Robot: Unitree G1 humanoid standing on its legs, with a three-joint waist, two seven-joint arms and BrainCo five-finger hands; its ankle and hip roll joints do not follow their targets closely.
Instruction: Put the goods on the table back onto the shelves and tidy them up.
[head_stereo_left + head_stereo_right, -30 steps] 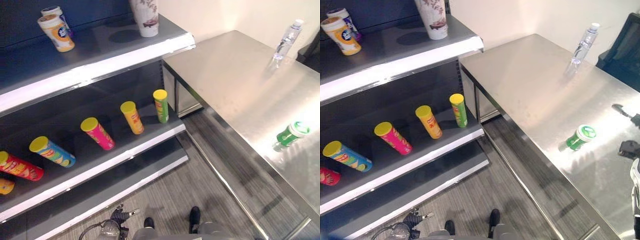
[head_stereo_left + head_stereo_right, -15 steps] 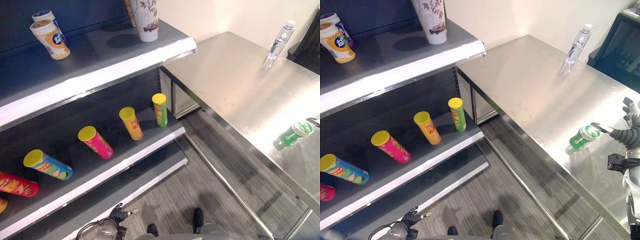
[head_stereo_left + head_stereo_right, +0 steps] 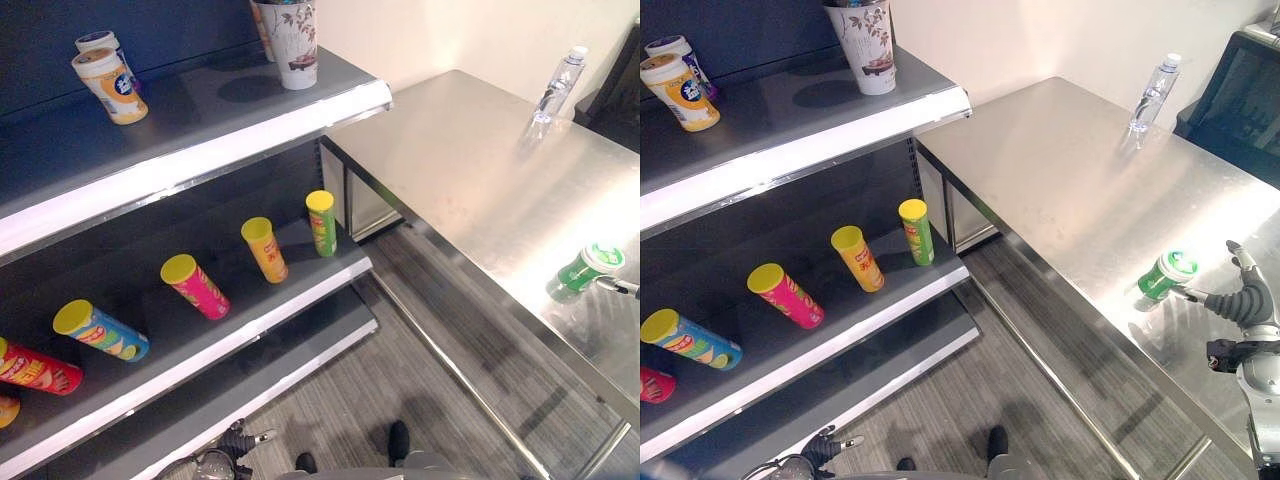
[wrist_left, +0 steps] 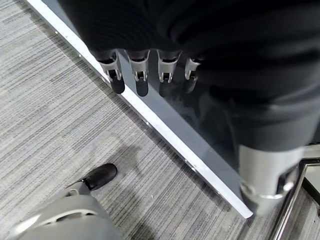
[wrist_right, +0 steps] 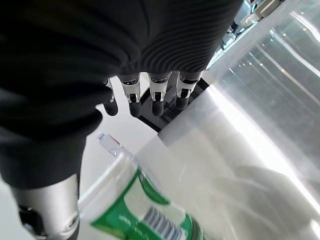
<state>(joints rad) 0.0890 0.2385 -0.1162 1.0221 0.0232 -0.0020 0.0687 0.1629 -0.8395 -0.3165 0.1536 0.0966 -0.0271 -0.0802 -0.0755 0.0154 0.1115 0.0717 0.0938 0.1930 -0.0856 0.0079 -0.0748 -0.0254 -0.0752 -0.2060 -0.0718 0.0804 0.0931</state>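
I have my right hand [image 3: 1243, 300] out over the near part of the bare stainless-steel desk [image 3: 1070, 170], and the green plastic can with the white lid [image 3: 1166, 274] stands on the desk just at its fingertips. In the right eye view the can is at about ten o'clock from the hand, one dark tip reaching to just beside the lid; I cannot tell from here whether it touches. The can is upright on its base, the lid on top, so its side faces my hand. In the right wrist view the fingers [image 5: 156, 97] hang straight and a little spread above the can [image 5: 145, 210], the thumb apart, nothing gripped.

My left hand [image 4: 150, 75] hangs low by the foot of the shelving, its fingers straight and loose, holding nothing. It is well apart from the can, so the right hand is clearly the one for this pick.

I judge the next move is a short reach toward ten o'clock, then a wrap across the can's barrel rather than along it. A round can standing up may tip over if I nudge the lid first.

The clear plastic water bottle [image 3: 1148, 93] stands upright at the far end of the desk, well apart. The dark grey shelves [image 3: 215, 95] with their standing cups and snack tubes are off at nine o'clock.
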